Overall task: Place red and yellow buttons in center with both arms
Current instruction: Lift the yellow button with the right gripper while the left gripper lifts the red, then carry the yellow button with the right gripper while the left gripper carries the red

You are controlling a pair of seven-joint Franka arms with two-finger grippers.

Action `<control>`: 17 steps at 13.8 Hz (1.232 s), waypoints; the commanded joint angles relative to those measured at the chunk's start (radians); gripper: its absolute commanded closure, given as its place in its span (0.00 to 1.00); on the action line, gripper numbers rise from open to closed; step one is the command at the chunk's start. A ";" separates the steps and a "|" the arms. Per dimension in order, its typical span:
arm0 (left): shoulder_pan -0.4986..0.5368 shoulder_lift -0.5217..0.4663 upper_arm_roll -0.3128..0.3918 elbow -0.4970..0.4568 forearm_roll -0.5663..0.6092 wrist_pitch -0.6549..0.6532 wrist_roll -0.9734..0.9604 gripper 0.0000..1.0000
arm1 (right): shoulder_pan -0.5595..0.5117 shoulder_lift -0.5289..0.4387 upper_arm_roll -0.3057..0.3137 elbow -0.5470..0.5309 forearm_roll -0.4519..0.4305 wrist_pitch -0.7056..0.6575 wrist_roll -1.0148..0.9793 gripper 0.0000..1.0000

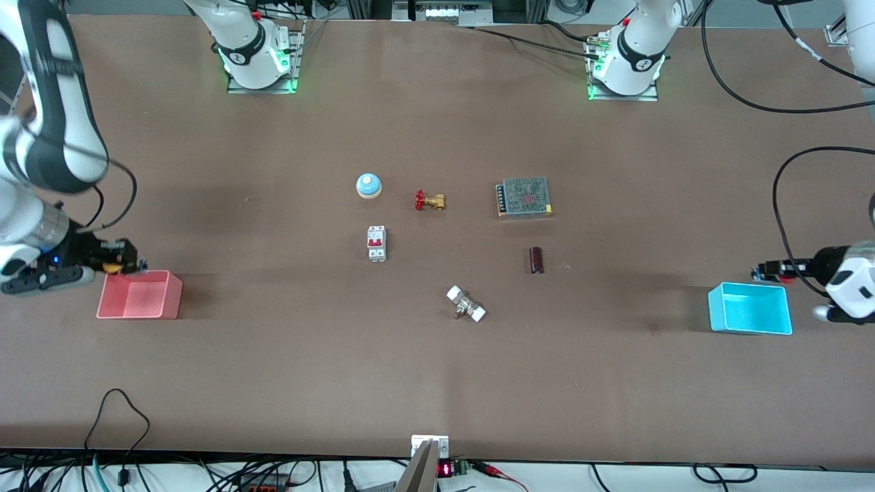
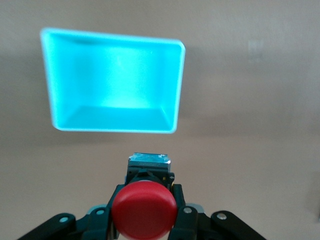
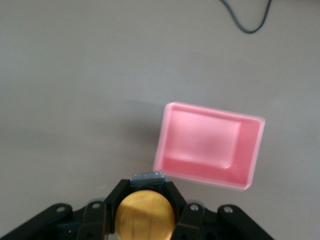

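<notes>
Left wrist view shows the red button [image 2: 144, 210] clamped between the left gripper [image 2: 145, 220] fingers, cap toward the cam, black body just past it, w/ the cyan bin [image 2: 50, 75] on the tabletop [image 2: 250, 150] below and past the button. Right wrist view: yellow button [image 3: 145, 215] held the same way by the right gripper [image 3: 145, 220], fingers tight on both sides of the cap, pink bin [image 3: 252, 150] below, a black cable [image 3: 245, 22] on the table farther out. Front view, clock dirs taken from table center: left gripper [image 1: 769, 271] is at approx 3 o'clock, up in the air over the rim of the cyan bin [image 1: 750, 309] at the left arm's end; red button [image 1: 786, 273] only a small red spot there. Right gripper [image 1: 126, 263] at approx 9 o'clock, over the edge of the pink bin [image 1: 140, 295] at the right arm's end, yellow button [image 1: 111, 266] a small orange patch in it. Neither button is at the center; both are well apart from it, one at each end. Mid-table items, on the tabletop: dome bell [image 1: 368, 185] at 11 o'clock, brass valve [image 1: 430, 201] w/ red handle at 12, mesh-top power supply [image 1: 524, 197] at 1, dark cylinder [image 1: 536, 260] at 3, white breaker [image 1: 377, 243] at 9, a white-ended fitting [image 1: 466, 304] at 6.
</notes>
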 commanded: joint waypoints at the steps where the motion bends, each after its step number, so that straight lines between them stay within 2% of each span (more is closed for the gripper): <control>1: -0.013 -0.081 -0.044 -0.135 0.018 0.031 -0.081 0.66 | 0.010 -0.050 0.130 -0.072 -0.004 -0.012 0.248 0.70; 4: -0.027 -0.112 -0.069 -0.210 0.016 0.079 -0.097 0.66 | 0.122 -0.050 0.146 -0.204 -0.060 0.179 0.427 0.70; 6: -0.026 -0.124 -0.084 -0.290 0.014 0.163 -0.111 0.66 | 0.193 -0.039 0.144 -0.276 -0.117 0.269 0.558 0.70; 8: -0.026 -0.155 -0.115 -0.379 0.014 0.247 -0.130 0.67 | 0.233 -0.015 0.144 -0.292 -0.145 0.286 0.677 0.70; 11: -0.023 -0.178 -0.150 -0.460 0.011 0.309 -0.169 0.67 | 0.273 0.031 0.146 -0.304 -0.148 0.338 0.721 0.71; 13: -0.024 -0.196 -0.153 -0.555 0.001 0.416 -0.177 0.67 | 0.280 0.062 0.146 -0.331 -0.148 0.410 0.747 0.71; 15: -0.024 -0.205 -0.184 -0.628 -0.001 0.519 -0.225 0.67 | 0.320 0.076 0.144 -0.336 -0.148 0.419 0.813 0.71; 17: -0.024 -0.208 -0.202 -0.659 0.001 0.559 -0.265 0.67 | 0.328 0.093 0.146 -0.335 -0.166 0.430 0.822 0.70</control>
